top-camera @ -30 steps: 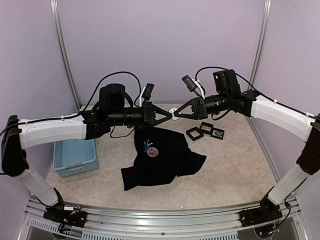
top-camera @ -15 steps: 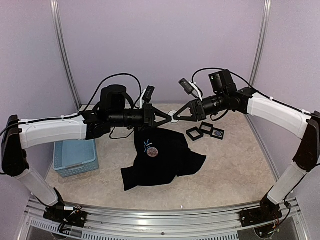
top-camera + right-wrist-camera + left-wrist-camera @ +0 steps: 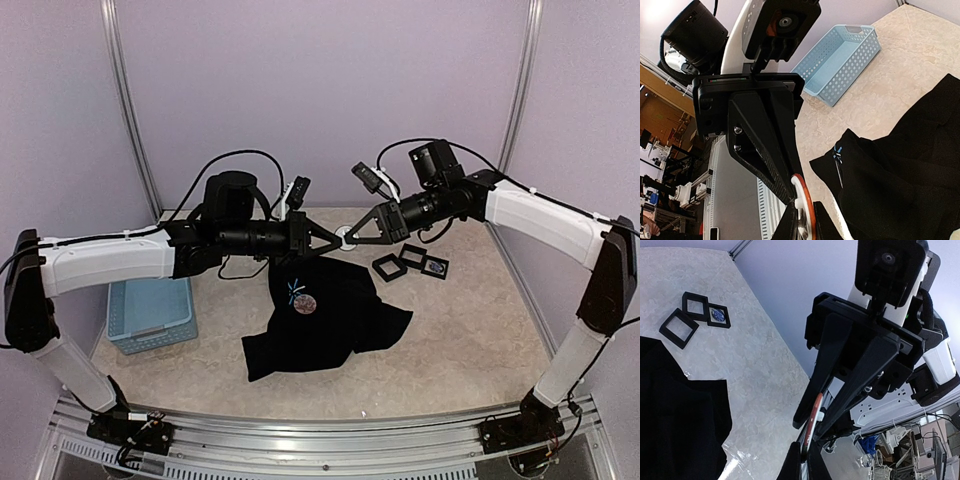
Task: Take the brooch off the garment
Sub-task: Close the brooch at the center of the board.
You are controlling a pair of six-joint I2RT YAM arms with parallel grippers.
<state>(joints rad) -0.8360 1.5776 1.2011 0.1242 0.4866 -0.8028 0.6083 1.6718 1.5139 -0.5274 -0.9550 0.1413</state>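
Overhead, top view: I log the garment (image 3: 330, 320), black and crumpled, lying on the worktop (image 3: 470, 340) at centre.
- Brooch (image 3: 307, 303): the small round disc held between the two claws, in the air. I judge it already off.
- Basket (image 3: 150, 315): light blue, left of the garment and apart from it.
- Three black frames (image 3: 410, 262): on the worktop, far and right of the cloth.
- Left claw (image 3: 333, 241) and right claw (image 3: 357, 234): they meet tip to tip in the air on the far side of the garment, with a small round disc (image 3: 345, 237) between them.

Left wrist view: the disc shows edge-on with an orange rim. My left claw's fingers are drawn narrow onto its near end, and the right claw's are pinched onto the other. One frame holds something blue.

Right wrist view: the same disc shows a white face, with both claws narrow and clamped on it. The blue mark is visible on the garment.

Handling, my estimate: the brooch is light, rigid and smooth. The cloth is limp and stays on the worktop. I would keep the brooch by its rim with one claw and let go of it with the other.
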